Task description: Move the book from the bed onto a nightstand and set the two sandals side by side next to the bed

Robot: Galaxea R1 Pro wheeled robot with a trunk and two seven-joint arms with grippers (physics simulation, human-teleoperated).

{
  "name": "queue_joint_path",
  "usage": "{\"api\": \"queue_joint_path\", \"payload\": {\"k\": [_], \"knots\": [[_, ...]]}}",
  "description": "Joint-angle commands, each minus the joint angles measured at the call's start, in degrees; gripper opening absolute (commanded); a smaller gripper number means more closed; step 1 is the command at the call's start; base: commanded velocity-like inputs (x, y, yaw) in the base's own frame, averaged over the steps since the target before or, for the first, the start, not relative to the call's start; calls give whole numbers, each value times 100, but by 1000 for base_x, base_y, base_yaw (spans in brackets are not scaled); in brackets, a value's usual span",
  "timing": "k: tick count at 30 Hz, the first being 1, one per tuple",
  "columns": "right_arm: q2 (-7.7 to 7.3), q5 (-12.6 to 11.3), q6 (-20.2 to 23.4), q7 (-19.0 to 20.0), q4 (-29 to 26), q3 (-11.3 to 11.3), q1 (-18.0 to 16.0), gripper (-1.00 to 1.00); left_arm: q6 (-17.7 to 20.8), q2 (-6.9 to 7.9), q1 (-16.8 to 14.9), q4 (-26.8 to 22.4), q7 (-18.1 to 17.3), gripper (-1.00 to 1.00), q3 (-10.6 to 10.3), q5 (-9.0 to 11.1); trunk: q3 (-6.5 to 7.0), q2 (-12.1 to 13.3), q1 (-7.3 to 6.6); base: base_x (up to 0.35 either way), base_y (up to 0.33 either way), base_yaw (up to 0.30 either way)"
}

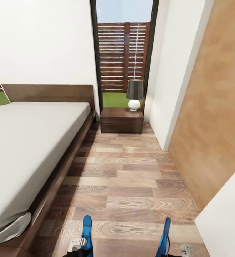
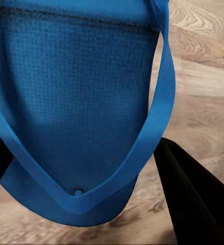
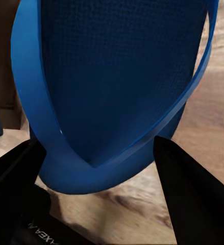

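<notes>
Each claw grips one blue sandal: left claw (image 2: 86, 204) with left sandal (image 2: 76, 102), right claw (image 3: 96, 168) with right sandal (image 3: 117, 76). Partial lettering "AXEA" shows on the robot's black base.

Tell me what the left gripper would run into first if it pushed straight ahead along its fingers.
Probably the wood-plank floor. The left gripper is shut on a blue sandal, and floor lies beyond it in the wrist view. Depth is unclear.
</notes>
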Motion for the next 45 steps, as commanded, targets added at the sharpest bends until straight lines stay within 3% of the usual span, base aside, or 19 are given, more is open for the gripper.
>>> {"api": "queue_joint_path", "payload": {"k": [1,5,9,39,45], "knots": [[-1,-10,-10,138,1,-44,-2,-100,-2,0,-4,7,-39,-100,47,0,-5,-2,2,329,0,0],[-4,-115,5,819,3,-44,-3,-100,-4,2,-4,7,-49,-100,47,0,-5,-2,2,330,0,0],[-5,-125,2,980,3,-44,-3,-100,-4,6,-4,6,-170,-100,47,0,-5,-2,2,330,0,0],[10,-112,-71,904,20,-35,0,-100,7,-4,-4,15,-187,-100,47,9,-5,-2,2,330,0,0],[-1,-111,-71,902,237,-35,0,-100,5,-9,-4,15,-190,-100,47,1,-5,-2,2,141,0,0]]}}
